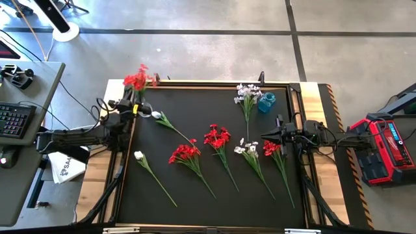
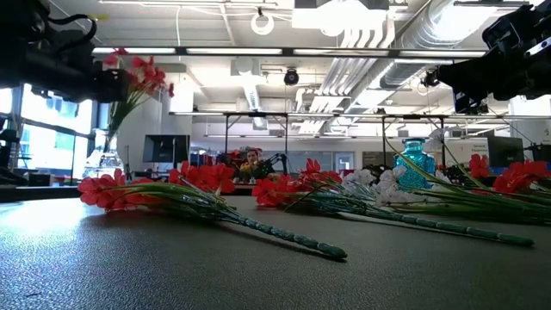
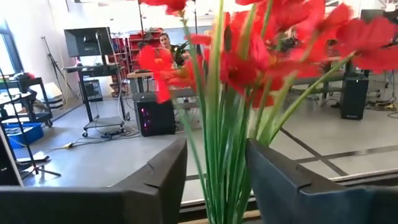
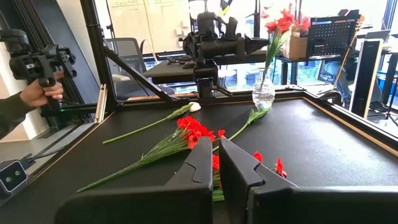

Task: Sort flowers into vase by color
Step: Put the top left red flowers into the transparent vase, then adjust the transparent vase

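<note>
Red flowers [image 1: 138,79] stand in a clear vase [image 4: 263,96] at the table's far left corner. My left gripper [image 3: 216,144] is open, level, with their green stems [image 3: 219,168] between its fingers. On the black mat lie red sprays [image 1: 185,153] [image 1: 216,136] [image 1: 271,148] and white ones [image 1: 138,156] [image 1: 156,116] [image 1: 247,148]. Another white spray [image 1: 247,94] lies beside a blue vase [image 1: 266,102]. My right gripper [image 4: 216,142] is shut, empty and level above the mat's right side. My left gripper has a finger on either side of the red flowers' stems [image 3: 219,168], level, well below the blossoms. A gap shows beside one finger [image 3: 168,177]. Whether the other finger [image 3: 273,180] touches the stems, I cannot tell. The stems stand upright in the vase.
A wooden frame [image 1: 296,117] edges the mat. A red case [image 1: 383,149] sits beyond the table's right edge, a desk with a keyboard [image 1: 16,120] beyond the left. A person's hand [image 4: 40,93] holds a device past the table.
</note>
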Controlling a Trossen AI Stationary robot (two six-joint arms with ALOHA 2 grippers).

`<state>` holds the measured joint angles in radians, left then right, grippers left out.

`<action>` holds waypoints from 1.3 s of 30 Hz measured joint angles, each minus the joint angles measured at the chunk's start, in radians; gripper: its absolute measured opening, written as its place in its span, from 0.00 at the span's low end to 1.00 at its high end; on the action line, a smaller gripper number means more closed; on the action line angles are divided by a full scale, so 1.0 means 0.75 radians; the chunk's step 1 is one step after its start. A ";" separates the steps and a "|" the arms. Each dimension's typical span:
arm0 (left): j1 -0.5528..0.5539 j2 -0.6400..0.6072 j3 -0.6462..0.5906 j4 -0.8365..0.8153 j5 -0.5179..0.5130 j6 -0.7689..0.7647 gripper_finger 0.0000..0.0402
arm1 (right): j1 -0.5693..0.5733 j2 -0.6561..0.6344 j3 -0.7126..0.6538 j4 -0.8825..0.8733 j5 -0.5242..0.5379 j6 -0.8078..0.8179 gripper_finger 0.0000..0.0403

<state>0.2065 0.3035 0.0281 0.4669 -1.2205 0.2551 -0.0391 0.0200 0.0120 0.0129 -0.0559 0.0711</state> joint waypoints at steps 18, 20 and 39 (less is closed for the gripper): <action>-0.407 0.057 0.452 -0.309 -0.349 0.062 0.45 | 0.000 0.000 0.000 0.000 0.000 0.000 0.00; -0.479 0.117 0.499 -0.307 -0.448 0.127 0.45 | 0.000 0.000 0.000 0.000 0.000 0.000 0.00; -1.010 0.889 0.959 -0.228 -0.465 0.032 0.45 | 0.000 0.000 0.000 0.000 0.000 0.000 0.00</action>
<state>-0.5511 0.9699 0.7470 0.2962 -1.5692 0.2793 -0.0387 0.0200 0.0120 0.0128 -0.0555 0.0711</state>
